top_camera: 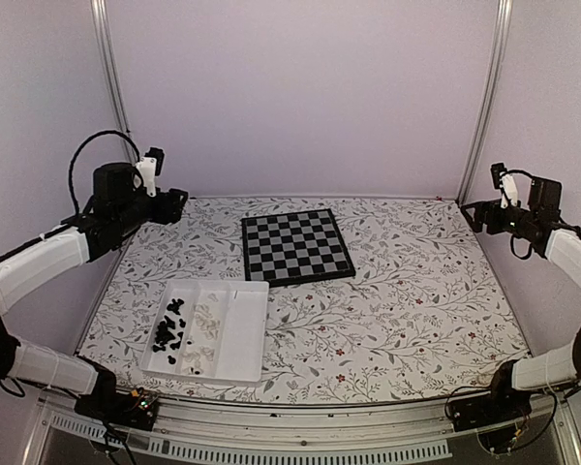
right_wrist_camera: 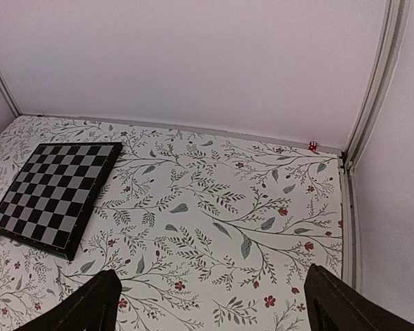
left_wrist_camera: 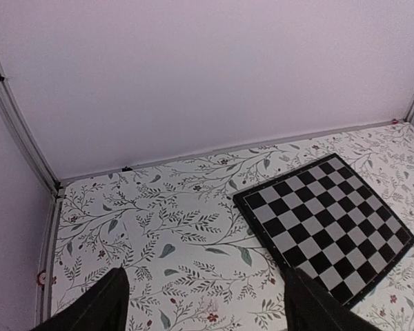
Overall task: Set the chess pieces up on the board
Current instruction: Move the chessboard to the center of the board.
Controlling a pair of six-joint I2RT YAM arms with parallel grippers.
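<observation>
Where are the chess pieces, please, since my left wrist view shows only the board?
Observer: The pieces lie in a white tray, on the near side of the board and to its left.
Operator: Are the colours sorted?
Observer: Largely. The black ones are in the left compartment, the cream ones in the middle one, and the right one looks empty.
Operator: What is the right tool doing?
Observer: The right tool hovers open above the table's far right corner, holding nothing.
</observation>
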